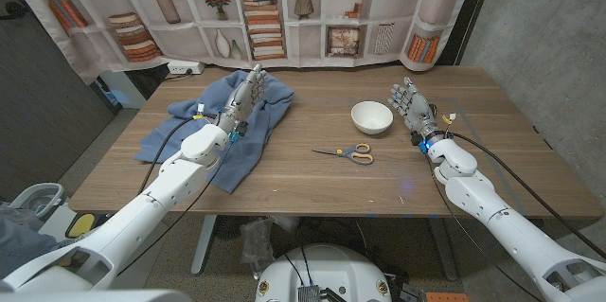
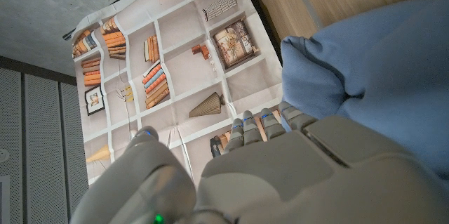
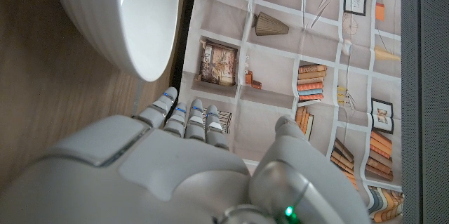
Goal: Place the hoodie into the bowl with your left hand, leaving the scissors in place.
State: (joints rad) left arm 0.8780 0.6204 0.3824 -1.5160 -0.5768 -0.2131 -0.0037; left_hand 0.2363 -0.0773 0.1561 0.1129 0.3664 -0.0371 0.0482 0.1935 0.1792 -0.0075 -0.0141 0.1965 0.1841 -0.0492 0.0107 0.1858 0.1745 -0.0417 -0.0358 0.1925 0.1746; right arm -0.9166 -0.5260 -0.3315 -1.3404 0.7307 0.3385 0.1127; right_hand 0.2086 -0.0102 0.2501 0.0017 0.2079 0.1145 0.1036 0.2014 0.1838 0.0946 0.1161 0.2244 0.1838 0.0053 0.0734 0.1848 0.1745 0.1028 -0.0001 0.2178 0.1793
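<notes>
Hoodie [image 1: 222, 130] first: the blue garment lies spread and rumpled on the left part of the wooden table [image 1: 379, 184], its near corner draped toward the front edge, well apart from the bowl. Your left hand [image 1: 244, 96] hovers over its far middle with the fingers stretched out and a little apart, holding nothing; whether the fingertips touch the cloth the head view does not settle. In the left wrist view the same hand [image 2: 273, 161] shows its back, with the blue cloth [image 2: 379, 69] bunched just beside it.

You look to be at the reach, before any grasp. The next move, as I judge it, calls for lowering the hand into the bunched fabric and gathering enough folds that the whole garment lifts, then carrying it rightward high enough to pass over what lies between.

That is the scissors [image 1: 347, 153], orange-handled, flat on the table near the middle, just in front of the white bowl [image 1: 372, 116]. A trailing sleeve could drag them, so keep the load bundled.

Your right hand [image 1: 410, 103] stands just right of the bowl, fingers extended and apart, empty. From the right wrist view the bowl [image 3: 119, 20] sits close beside that hand [image 3: 175, 161].
</notes>
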